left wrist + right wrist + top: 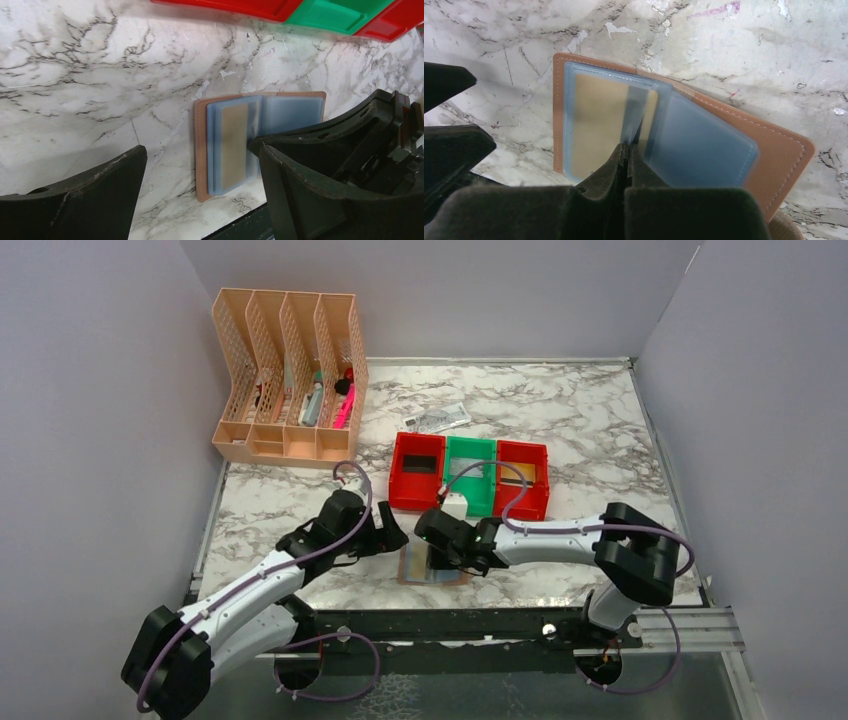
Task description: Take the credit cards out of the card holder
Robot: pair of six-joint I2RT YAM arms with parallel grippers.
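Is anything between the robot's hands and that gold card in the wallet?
Yes. A see-through blue sleeve covers the gold card inside the holder. The right hand is shut on that sleeve's inner edge. The open left hand hovers beside the holder, touching nothing.

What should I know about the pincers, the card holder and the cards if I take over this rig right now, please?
Left pincer: open and empty, beside the card holder.
Right pincer: shut on a clear sleeve of the holder.
Holder: lies open at the near edge of the table; a gold card sits in one sleeve.
Done: a dark card seems to lie in the left red bin.
Left: pull out the gold card, then check the other sleeves.
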